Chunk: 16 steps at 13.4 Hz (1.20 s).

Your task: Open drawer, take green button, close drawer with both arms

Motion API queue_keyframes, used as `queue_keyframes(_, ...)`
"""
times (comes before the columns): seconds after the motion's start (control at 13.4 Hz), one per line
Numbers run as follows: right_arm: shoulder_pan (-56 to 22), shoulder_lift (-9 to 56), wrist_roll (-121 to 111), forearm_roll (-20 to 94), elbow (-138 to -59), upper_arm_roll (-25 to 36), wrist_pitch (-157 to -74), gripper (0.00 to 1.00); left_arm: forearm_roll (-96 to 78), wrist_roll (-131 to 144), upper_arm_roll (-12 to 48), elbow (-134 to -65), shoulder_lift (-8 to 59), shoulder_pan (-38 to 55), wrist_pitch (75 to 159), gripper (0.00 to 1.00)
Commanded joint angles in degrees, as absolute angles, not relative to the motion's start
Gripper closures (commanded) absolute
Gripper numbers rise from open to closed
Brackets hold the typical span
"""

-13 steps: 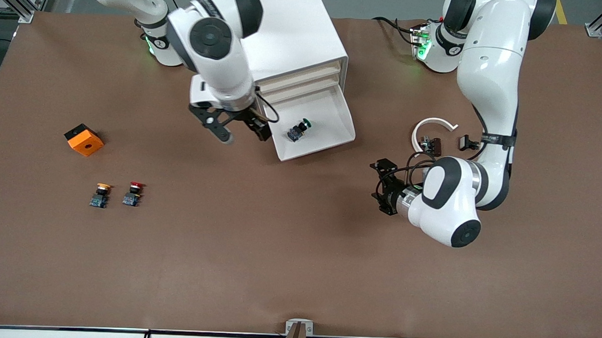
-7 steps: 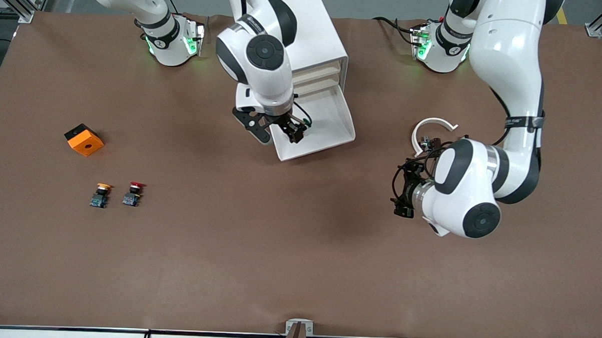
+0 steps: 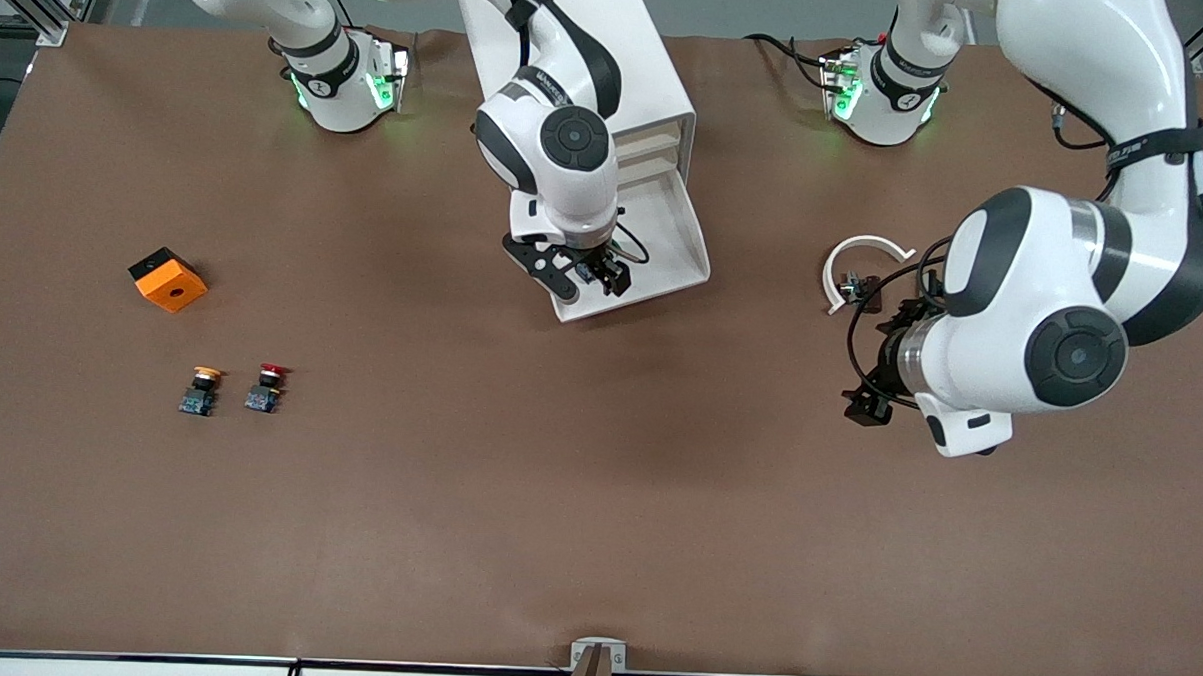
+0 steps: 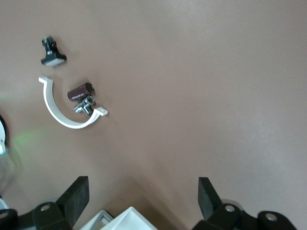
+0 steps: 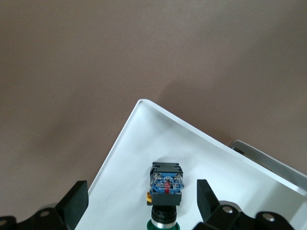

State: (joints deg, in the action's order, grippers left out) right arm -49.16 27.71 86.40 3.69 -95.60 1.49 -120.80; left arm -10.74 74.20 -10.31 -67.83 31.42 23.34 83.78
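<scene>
Left gripper [image 3: 867,402] has pulled back from the drawer [image 3: 680,243] toward the left arm's end, fingers spread, empty, over bare table. Right gripper [image 3: 591,277] has moved in over the open drawer, fingers wide either side of the button [image 5: 166,191], not gripping. Button lies in the drawer.

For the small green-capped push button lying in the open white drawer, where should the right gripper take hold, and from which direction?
Grip the green-capped push button across its blue-and-black body, coming straight down from above. It lies on its side on the open white drawer's floor, clear of the walls, and the right gripper hangs open over it, a finger on each side.
</scene>
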Motion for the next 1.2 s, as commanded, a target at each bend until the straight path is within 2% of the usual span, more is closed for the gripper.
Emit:
queue_keyframes(0.0,-50.97,30.05,85.0,3.78,-94.22,2.2,-120.85,0.0,-9.32,68.49,-10.02,-70.22,29.45,23.55,83.85,0.0)
queue_keyframes(0.45,-53.26,32.25,82.0,2.99,-94.39,2.29,-120.85,0.0,-5.46,50.03,-9.93,-73.73,26.2,23.29,85.86,0.0)
queue_keyframes(0.9,-52.74,32.52,82.7,2.55,-94.48,2.46,-120.67,0.0,-4.57,37.97,-9.76,-86.55,19.17,24.17,95.26,0.0)
queue_keyframes(1.12,-52.47,32.61,82.88,2.64,-94.48,2.55,-120.59,0.0,-2.91,37.79,-6.43,-94.46,17.23,24.7,101.67,0.0)
